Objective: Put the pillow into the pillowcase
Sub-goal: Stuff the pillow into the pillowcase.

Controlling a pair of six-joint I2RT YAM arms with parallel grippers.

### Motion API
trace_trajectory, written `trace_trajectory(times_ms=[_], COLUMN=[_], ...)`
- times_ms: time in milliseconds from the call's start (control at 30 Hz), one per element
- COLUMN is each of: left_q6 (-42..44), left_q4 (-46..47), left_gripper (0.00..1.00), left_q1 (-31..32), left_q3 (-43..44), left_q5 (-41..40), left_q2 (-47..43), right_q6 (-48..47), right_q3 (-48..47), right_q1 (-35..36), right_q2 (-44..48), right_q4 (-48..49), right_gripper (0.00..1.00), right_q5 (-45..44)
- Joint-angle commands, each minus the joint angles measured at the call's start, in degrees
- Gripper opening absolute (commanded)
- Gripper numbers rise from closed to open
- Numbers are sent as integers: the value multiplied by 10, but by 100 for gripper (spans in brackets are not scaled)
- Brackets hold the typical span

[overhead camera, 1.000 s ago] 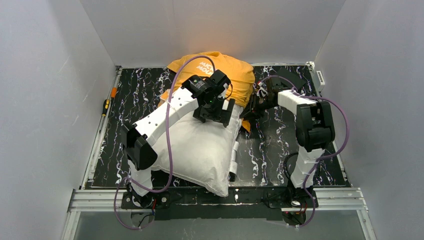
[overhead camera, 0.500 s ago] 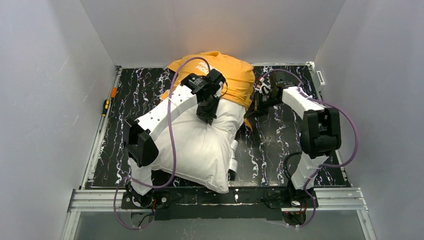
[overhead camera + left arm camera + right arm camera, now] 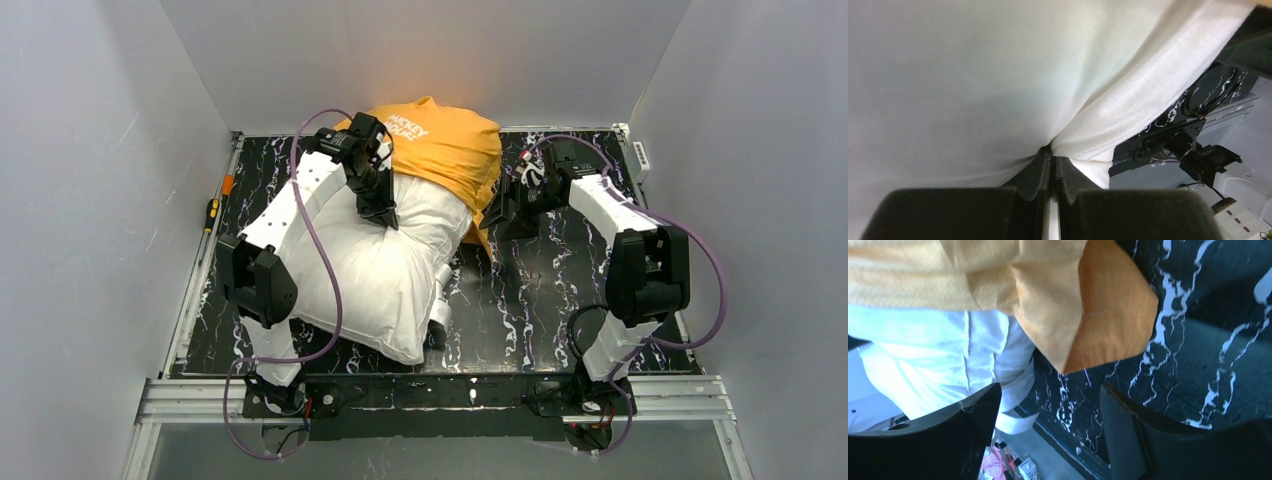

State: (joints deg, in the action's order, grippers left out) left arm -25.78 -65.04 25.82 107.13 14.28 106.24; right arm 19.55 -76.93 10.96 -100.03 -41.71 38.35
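Observation:
The off-white pillow (image 3: 385,270) lies diagonally on the black marbled table (image 3: 560,290), and its far end sits inside the orange pillowcase (image 3: 445,150) at the back. My left gripper (image 3: 383,215) presses down on the pillow just in front of the case's mouth. In the left wrist view this gripper (image 3: 1052,150) is shut, pinching a fold of pillow (image 3: 973,75) fabric. My right gripper (image 3: 497,215) stands by the case's right edge. It is open (image 3: 1048,395), with nothing between the fingers; the pillowcase corner (image 3: 1088,315) hangs free beyond them, beside the pillow (image 3: 923,360).
Grey walls close in the table on three sides. A screwdriver (image 3: 212,212) lies along the left rail. A white power strip (image 3: 641,155) sits at the back right corner. Both arms' purple cables loop above the work.
My left gripper shut on the pillow fabric and moved back and left, dragging the pillow with it. My right gripper opened beside the pillowcase's edge.

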Motion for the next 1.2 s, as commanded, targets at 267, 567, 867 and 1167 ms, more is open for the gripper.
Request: trace_trajectory(times_ms=[267, 567, 867, 1167], left_q6=[-74, -180, -345, -334], left_q4=[109, 191, 347, 349], left_gripper=[0, 0, 0, 0], left_q1=[-24, -57, -60, -62], left_q3=[-61, -92, -200, -198], left_q5=[58, 98, 71, 44], left_q2=[-75, -57, -50, -71], right_q6=[26, -84, -108, -112], right_q3=[-82, -151, -209, -171], right_q1=[73, 121, 274, 291], right_q2=[-94, 7, 12, 35], right_q4=[72, -190, -391, -383], right_gripper=[18, 1, 1, 33], right_q5=[6, -28, -53, -152])
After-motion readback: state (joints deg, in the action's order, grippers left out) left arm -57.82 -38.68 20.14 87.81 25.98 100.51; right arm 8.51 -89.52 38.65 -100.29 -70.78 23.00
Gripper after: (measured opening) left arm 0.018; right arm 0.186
